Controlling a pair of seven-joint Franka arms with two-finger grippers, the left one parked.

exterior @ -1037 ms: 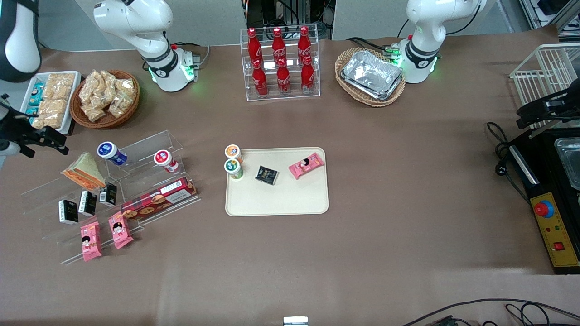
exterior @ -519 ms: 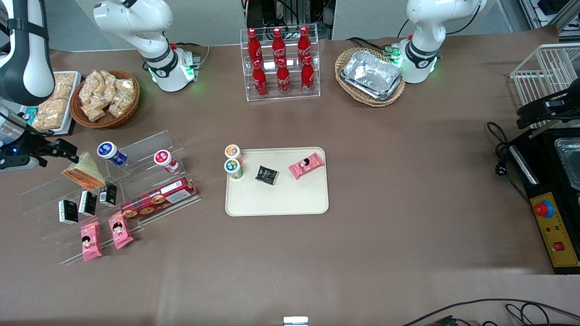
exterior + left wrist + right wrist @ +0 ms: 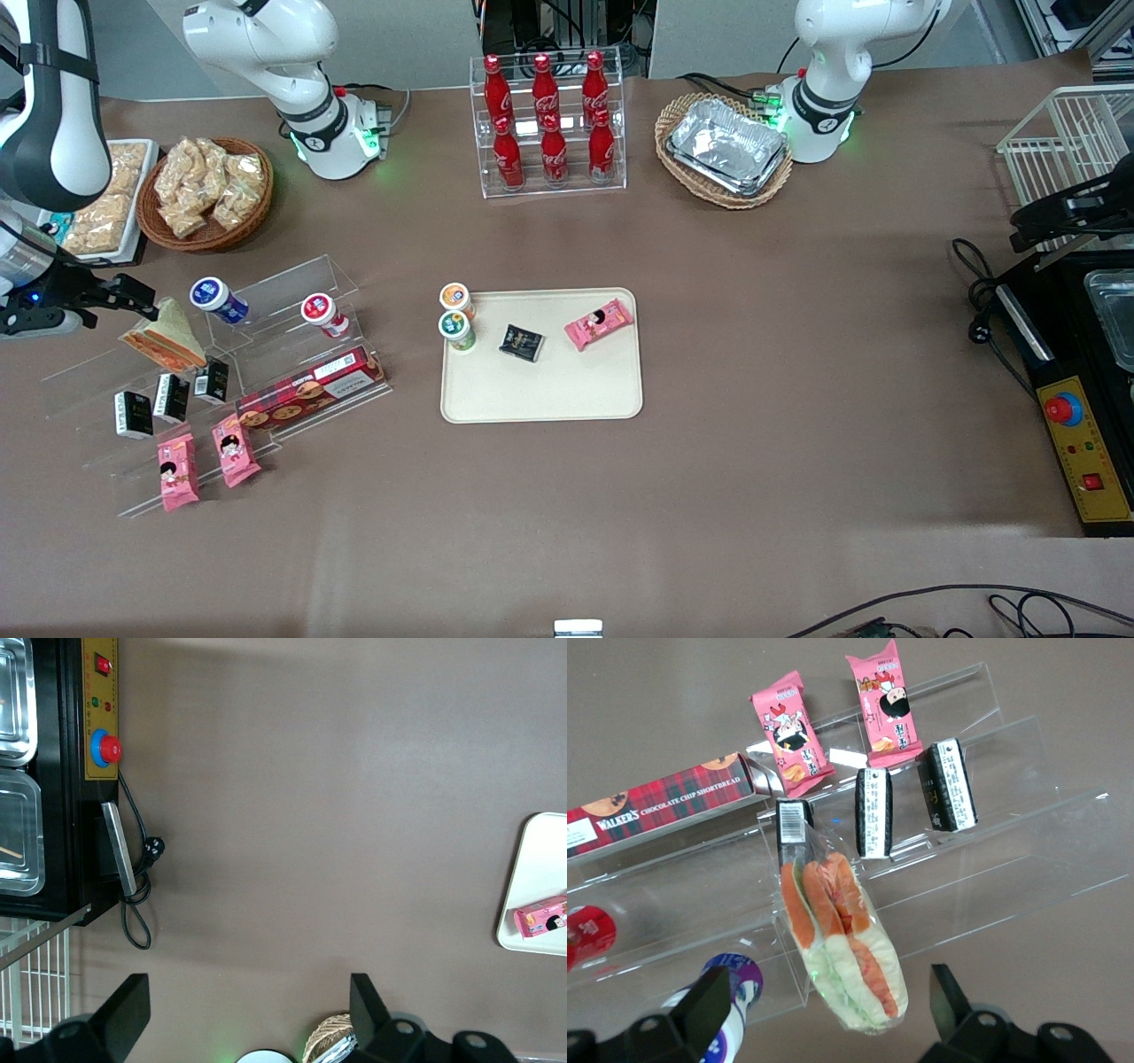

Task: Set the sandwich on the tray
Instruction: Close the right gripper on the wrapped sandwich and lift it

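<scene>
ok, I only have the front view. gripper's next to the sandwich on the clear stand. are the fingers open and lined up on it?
Observer: Yes. The right wrist view shows the gripper open, with one finger on each side of the sandwich and a gap to the wrap on both sides.
Operator: anything close enough to get caught?
Observer: In the same view, a black-and-white packet stands right at the sandwich's narrow end, away from the fingers. The blue-lidded cup sits close beside one finger.
</scene>
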